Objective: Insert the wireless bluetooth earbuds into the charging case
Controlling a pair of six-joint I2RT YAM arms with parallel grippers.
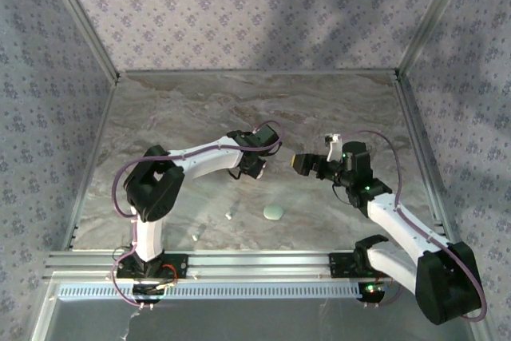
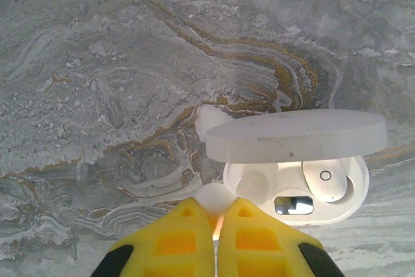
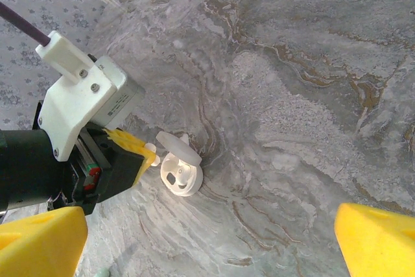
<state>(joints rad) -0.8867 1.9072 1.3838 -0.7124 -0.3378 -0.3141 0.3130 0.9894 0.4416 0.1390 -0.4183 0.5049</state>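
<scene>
Worktop [image 1: 335, 109]: grey marbled slab with brown veins, walled by patterned panels on three sides.
Charging case [image 2: 337, 209]: we see a white oval case lying open at lower right of the left wrist view. In the right wrist view it sits left of centre, just beside the left arm's tip.
Lid [image 2: 295, 135]: a frosted disc hinged up, crossing the frame above the sockets and hiding the case's far rim.
Seated earbud [image 2: 326, 180]: white, lying in the right-hand socket under the lid.
White piece [image 2: 209, 120]: a small pale lump at the lid's upper-left end. We cannot tell what it is, or whether it touches the lid.
Mint pod [image 1: 274, 212]: a closed oval low in the top view, between the two arms and well apart from both tips.
Loose bits [image 1: 228, 216]: one tiny white bit left of the pod, and another [image 1: 194, 238] lower left near the rail. Both lie free on the worktop.
Left fingers [image 2: 181, 241]: pressed nearly together at bottom centre, pinching the pinched earbud [image 2: 213, 196], a white rounded bit just left of the case's near rim.
Right fingers [image 3: 39, 244]: spread wide to the two lower corners, holding and touching nothing, with bare worktop between them.
Obstruction: the left arm's white camera bracket [image 3: 78, 105] fills the left of the right wrist view.
</scene>
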